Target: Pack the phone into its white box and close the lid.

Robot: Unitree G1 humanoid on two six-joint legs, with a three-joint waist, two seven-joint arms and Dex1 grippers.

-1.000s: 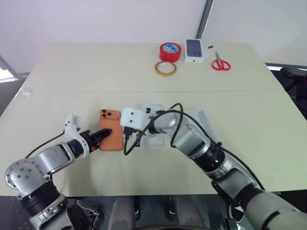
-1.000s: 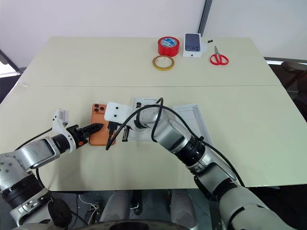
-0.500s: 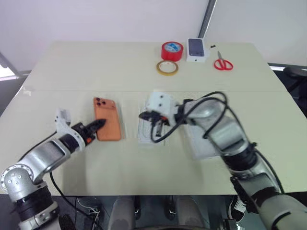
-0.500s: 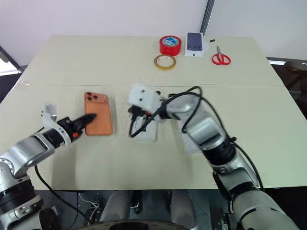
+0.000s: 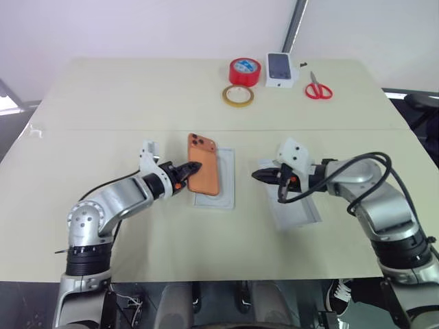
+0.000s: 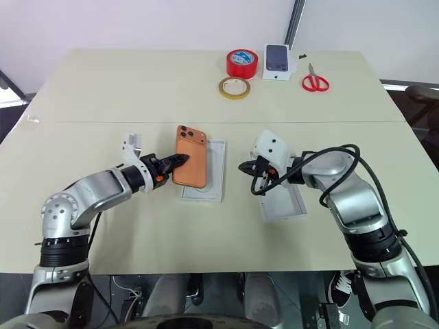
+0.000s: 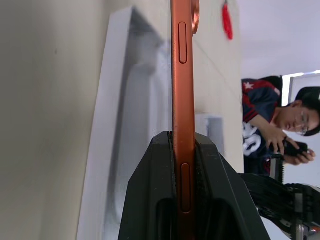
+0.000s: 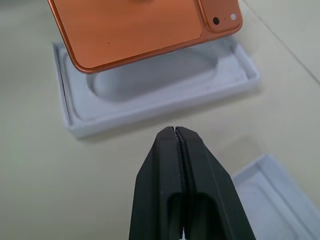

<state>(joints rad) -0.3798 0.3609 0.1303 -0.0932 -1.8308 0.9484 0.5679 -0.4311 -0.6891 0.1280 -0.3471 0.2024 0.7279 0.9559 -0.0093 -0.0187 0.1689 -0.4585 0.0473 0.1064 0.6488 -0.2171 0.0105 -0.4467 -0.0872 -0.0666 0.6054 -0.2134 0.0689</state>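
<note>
1. Phone (image 5: 204, 173): slim, orange, rounded corners, camera block at its far corner; held tilted above the table (image 5: 123, 103), back face up, over the left edge of the white tray.
2. Left gripper (image 5: 195, 166): two black fingers clamped on the phone's edge, one on each face, as the left wrist view shows.
3. White tray (image 5: 225, 185): shallow, rectangular, with an oval recess; flat on the table just under and beside the phone.
4. Right gripper (image 5: 255, 175): fingers pressed together, holding nothing; hovering between the tray and the second white piece.
5. Second white piece (image 5: 296, 212): flat, rectangular, partly beneath the right gripper's arm.
6. Far edge of table: red tape roll (image 5: 244, 71); tan tape ring (image 5: 237, 96); small white box with dark phone picture (image 5: 278, 70); red scissors (image 5: 317, 89).
</note>
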